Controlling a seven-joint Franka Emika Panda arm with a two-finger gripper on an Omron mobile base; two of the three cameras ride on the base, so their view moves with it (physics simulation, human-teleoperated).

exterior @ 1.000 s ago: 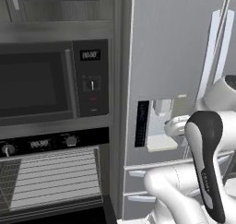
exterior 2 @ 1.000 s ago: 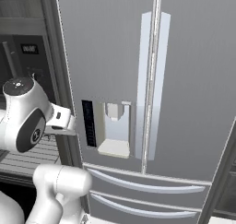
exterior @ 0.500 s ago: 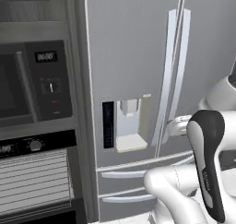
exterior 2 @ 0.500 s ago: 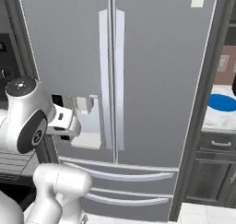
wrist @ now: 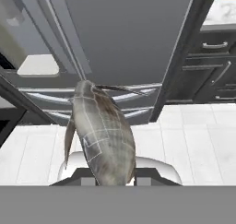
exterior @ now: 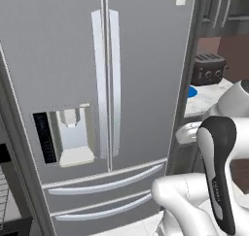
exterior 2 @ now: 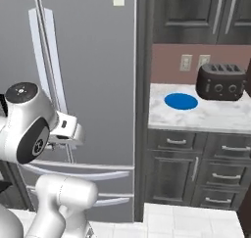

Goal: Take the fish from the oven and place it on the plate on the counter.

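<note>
— Facing what, largest first?

— Stainless fridge, then the marble counter to its right, with a black toaster beside the blue plate.

— Arm pose?

— Folded low, elbow raised, the wrist near the fridge doors.

— Jaws?

— The gripper is narrowly clamped on the fish, which points at the fridge.

— Room?

— Open floor before the counter drawers; fridge edge close.

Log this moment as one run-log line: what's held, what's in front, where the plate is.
gripper: shut on fish | facing: fridge | plate: bare, on counter left of toaster | placing: not yet done
</note>
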